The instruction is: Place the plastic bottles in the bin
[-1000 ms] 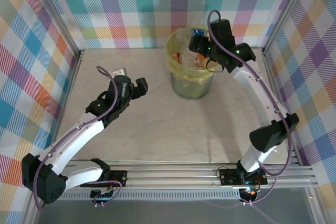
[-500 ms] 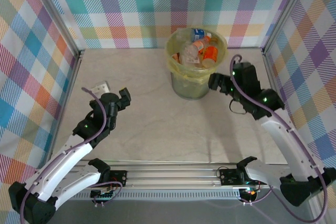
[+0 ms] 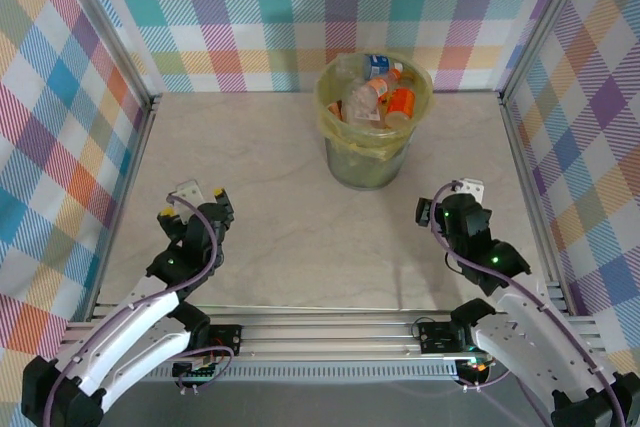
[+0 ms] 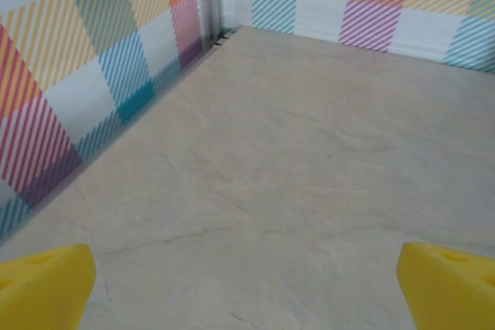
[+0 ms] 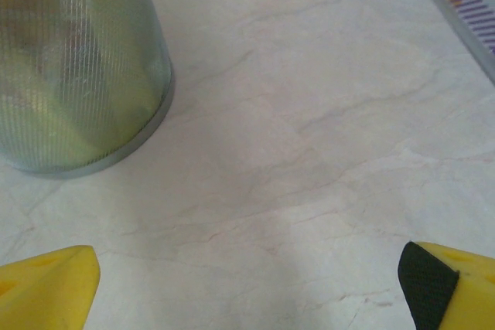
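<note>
Pulled back toward the near rail (image 3: 330,332) over the last second: right tool (image 3: 447,202), off the mouth of the bin (image 3: 365,162), and left tool (image 3: 200,197), away from the middle of the worktop (image 3: 300,237).

Nearest, at the left: left tool, jaws spread fully wide, holding nothing, hovering over bare worktop. From the left wrist, two yellow fingertips (image 4: 46,287) in the lower corners, pale marbled surface between them.

At the right, about level with it: right tool, likewise spread wide and empty. From the right wrist, yellow fingertips (image 5: 46,287) low in the corners, the right-hand one with a black pad on its inner face.

Both tools well apart from each other and well short of the bin.

Farther back, centre and slightly right: bin, upright on the worktop, round, pale olive-green, yellowish bag (image 3: 330,122) folded over its rim. From the right wrist, ribbed translucent wall of the bin (image 5: 77,75) ahead and to the left of the tool.

Inside the bin, piled up to the rim: plastic bottles (image 3: 375,97), an orange-labelled one toward the right, a blue-labelled one at the far edge, clear ones at the left.

Behind everything: plaid walls (image 3: 250,7) in pastel checks.
</note>
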Action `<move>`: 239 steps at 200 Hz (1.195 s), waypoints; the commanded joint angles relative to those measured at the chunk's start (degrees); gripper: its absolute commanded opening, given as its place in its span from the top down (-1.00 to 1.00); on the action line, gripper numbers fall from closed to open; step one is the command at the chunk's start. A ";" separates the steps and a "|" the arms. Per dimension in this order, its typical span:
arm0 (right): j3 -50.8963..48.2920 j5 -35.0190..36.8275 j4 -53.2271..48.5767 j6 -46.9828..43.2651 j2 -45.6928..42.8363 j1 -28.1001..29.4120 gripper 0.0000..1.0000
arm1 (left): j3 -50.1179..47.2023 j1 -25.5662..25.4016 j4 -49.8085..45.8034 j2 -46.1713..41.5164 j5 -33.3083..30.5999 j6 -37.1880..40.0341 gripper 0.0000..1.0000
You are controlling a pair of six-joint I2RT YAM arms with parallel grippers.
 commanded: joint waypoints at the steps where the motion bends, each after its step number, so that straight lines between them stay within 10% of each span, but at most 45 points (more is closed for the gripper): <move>1: -1.53 4.22 9.81 -5.47 0.43 0.09 -0.99 | -0.92 3.30 5.09 2.68 -0.85 2.48 -1.00; 103: -13.28 -7.24 40.60 -17.37 12.98 -11.06 -0.99 | -9.75 17.83 31.65 14.46 18.45 12.09 -1.00; 239: -13.60 -21.87 58.31 -19.05 28.89 -19.66 -1.00 | -13.86 18.53 62.16 32.42 31.49 23.65 -1.00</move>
